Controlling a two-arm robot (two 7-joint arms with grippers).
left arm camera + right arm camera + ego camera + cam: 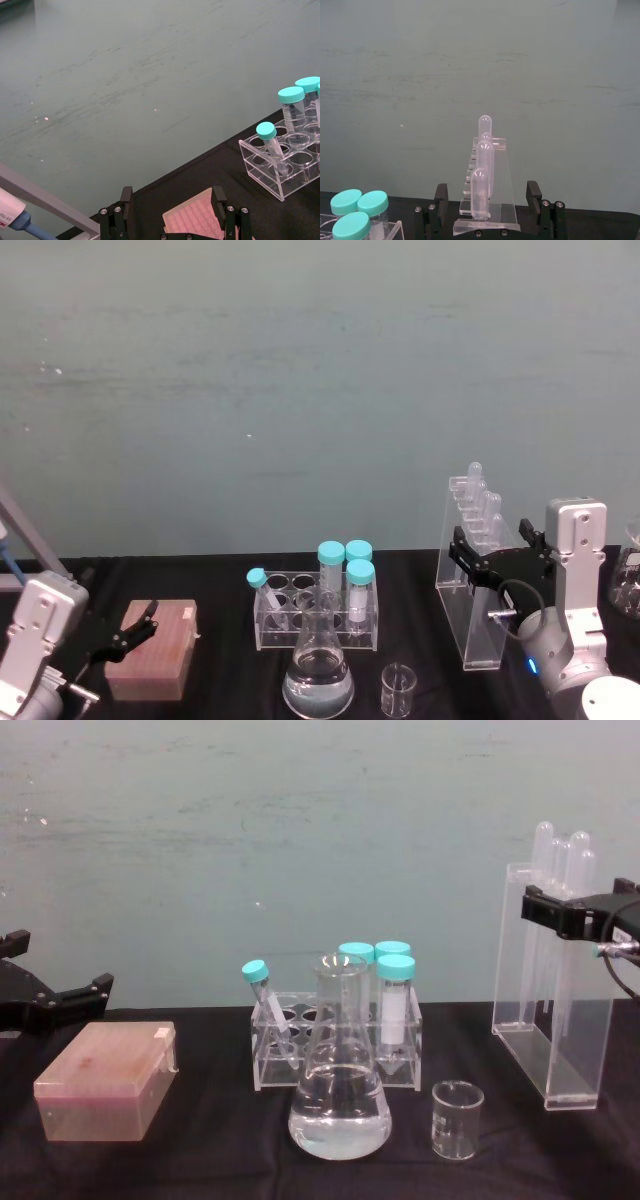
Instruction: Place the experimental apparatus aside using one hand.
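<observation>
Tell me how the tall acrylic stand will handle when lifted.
The acrylic stand is tall on a narrow base, so a push near its top would probably tip it. Its clear walls look smooth, likely slippery for the right gripper straddling its top. The tubes poking out may shift if it tilts.

Light's pretty soft and even all over, a bit on the dim side, and I can't really tell where it comes from. Nothing's blown out. The wall [300,360] is lit flat, with just a few tiny bright specks on it. The black tablecloth [200,1160] soaks everything up, so I can't make out shadows under anything. Only mild glints: pale highlights in the conical flask [340,1115] liquid, and thin bright edges on the tall acrylic stand [550,1020] and the small beaker [458,1120]. The blue ring light [531,666] glows faintly.
</observation>
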